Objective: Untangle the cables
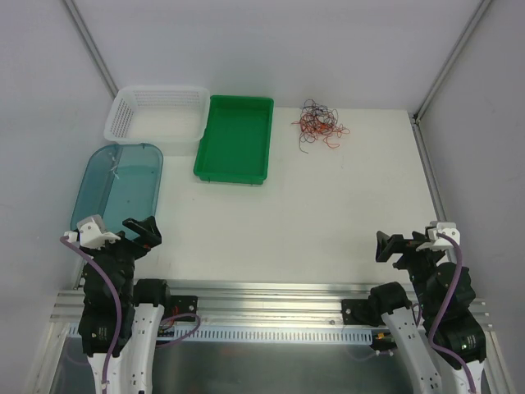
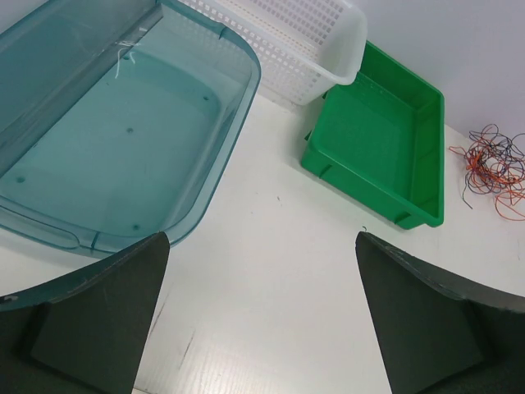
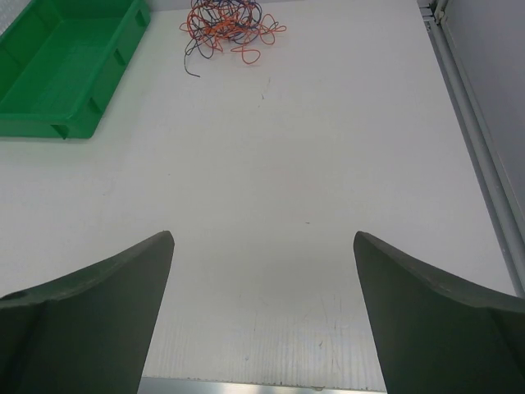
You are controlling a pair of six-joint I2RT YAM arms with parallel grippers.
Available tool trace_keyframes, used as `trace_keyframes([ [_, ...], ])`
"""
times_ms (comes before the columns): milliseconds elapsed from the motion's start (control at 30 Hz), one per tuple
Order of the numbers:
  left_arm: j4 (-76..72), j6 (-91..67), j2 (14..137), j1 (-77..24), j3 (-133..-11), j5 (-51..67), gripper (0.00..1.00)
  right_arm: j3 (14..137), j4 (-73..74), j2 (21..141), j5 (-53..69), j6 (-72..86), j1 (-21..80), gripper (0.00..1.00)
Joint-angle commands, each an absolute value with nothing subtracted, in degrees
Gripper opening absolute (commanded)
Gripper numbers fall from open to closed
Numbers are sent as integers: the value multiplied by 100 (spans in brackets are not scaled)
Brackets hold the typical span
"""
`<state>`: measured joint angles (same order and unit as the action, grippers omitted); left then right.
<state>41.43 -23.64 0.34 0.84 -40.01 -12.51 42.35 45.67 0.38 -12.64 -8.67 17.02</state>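
**Tangle waits at the far edge, both tools parked near**

The cables [image 1: 321, 125] lie in one loose knot of red-orange, dark purple-blue and black loops on the far right part of the bench [image 1: 287, 217]. They sit just right of the green tray [image 1: 234, 138] and do not touch it. Nothing holds them, and by the look of it no strand is separated yet.

The left tool [image 2: 261, 242] and the right tool [image 3: 262, 238] both hang high at the near edge with their jaws spread wide and nothing between them. This looks like a ready pose that keeps the working area unobstructed.

The right tool faces the knot almost straight on, so it seems better placed to reach first.

The green tray, the white mesh basket [image 1: 156, 115] and the teal see-through tub [image 1: 119, 185] are grouped far left. They are probably there to receive sorted strands.
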Motion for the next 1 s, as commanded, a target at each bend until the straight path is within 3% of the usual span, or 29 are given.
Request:
trace_keyframes([
  [0, 4096, -2478, -949, 132, -4060, -1354, 99, 4307, 4377, -528, -1248, -949, 1714, 97],
  [167, 4061, -2566, -941, 132, -4008, -1432, 99, 4447, 4272, -1, -951, -1019, 1714, 97],
  [300, 3929, -2821, -713, 132, -3771, -1486, 99, 4640, 3886, 1167, -422, -1055, 1723, 97],
  [667, 3762, -2902, 1656, 26, -4112, -353, 99, 6178, 3113, 5807, -414, 333, 1644, 97],
  [967, 3139, -2303, 2742, 17, -4045, 456, 99, 7285, 804, 8532, 158, 1484, 783, 97],
])
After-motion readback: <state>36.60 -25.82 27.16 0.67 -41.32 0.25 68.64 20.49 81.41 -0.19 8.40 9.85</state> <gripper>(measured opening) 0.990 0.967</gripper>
